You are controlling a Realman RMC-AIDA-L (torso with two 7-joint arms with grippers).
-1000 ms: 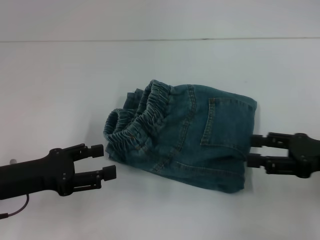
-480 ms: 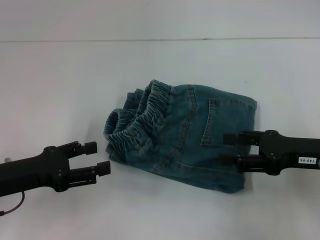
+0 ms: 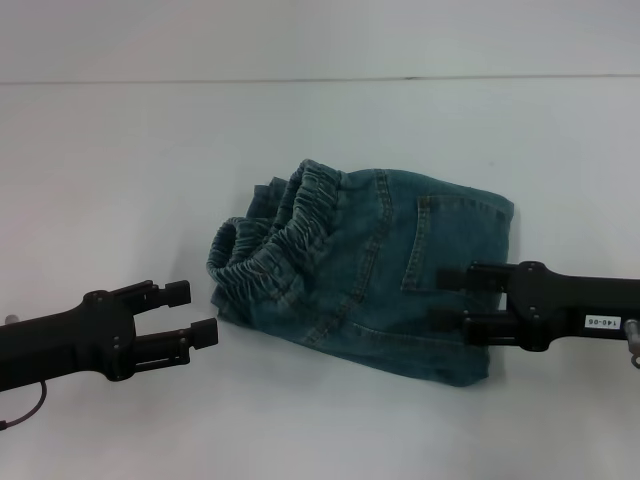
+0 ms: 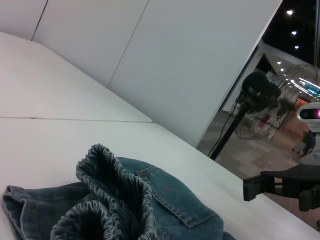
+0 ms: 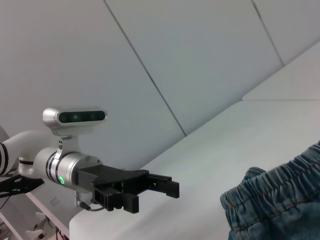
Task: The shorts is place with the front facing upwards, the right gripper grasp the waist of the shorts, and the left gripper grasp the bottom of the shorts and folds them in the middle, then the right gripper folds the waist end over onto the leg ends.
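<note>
The blue-green denim shorts (image 3: 370, 270) lie bunched on the white table (image 3: 120, 170), a back patch pocket facing up. The gathered waist (image 3: 280, 235) is at their left end. I cannot make out the leg hems. My right gripper (image 3: 452, 296), on the labelled black arm, reaches over the shorts' right part near the pocket, open, with nothing between its fingers. My left gripper (image 3: 195, 313) hovers open just left of the waist, apart from the cloth. The left wrist view shows the waist (image 4: 107, 185) close up and the right gripper (image 4: 252, 187) beyond. In the right wrist view the left gripper (image 5: 155, 192) faces the waist (image 5: 280, 192).
The table's far edge (image 3: 320, 80) meets a white wall. A standing fan (image 4: 257, 95) shows beyond the table in the left wrist view. A thin cable (image 3: 25, 412) hangs under my left arm.
My right gripper has moved left, from the shorts' right edge to over the cloth by the pocket. The left gripper has drawn back slightly left. The shorts have not moved.
</note>
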